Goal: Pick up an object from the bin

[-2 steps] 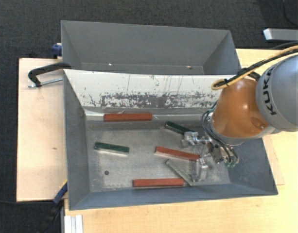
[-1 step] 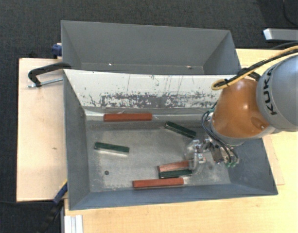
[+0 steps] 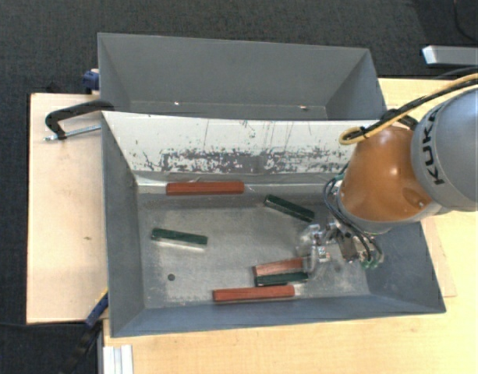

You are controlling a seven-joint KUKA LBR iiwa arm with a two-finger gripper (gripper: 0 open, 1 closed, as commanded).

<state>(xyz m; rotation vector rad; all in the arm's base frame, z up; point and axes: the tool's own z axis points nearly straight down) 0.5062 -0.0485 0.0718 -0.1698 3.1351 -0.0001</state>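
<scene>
1. The claw (image 3: 316, 252) sits low in the right near part of the bin (image 3: 231, 248). The arm's orange cover (image 3: 383, 185) hangs over it.
2. I can't tell whether the claw is spread or pressed together, and I see nothing pinched in it.
3. The likely target is a short brown bar (image 3: 274, 269) just left of the claw, with a dark green bar (image 3: 285, 280) touching its near side.
4. A long red-brown bar (image 3: 254, 293) lies flat near the near wall. A second green bar (image 3: 289, 207) lies angled on the far side of the claw.
5. Well apart are a red-brown bar (image 3: 205, 187) at the foot of the far wall and a green bar (image 3: 178, 238) on the left.
6. My read: the low wrist suggests grasp height. Because the brown and green bars touch, the claw could catch both or shove one aside.
</scene>
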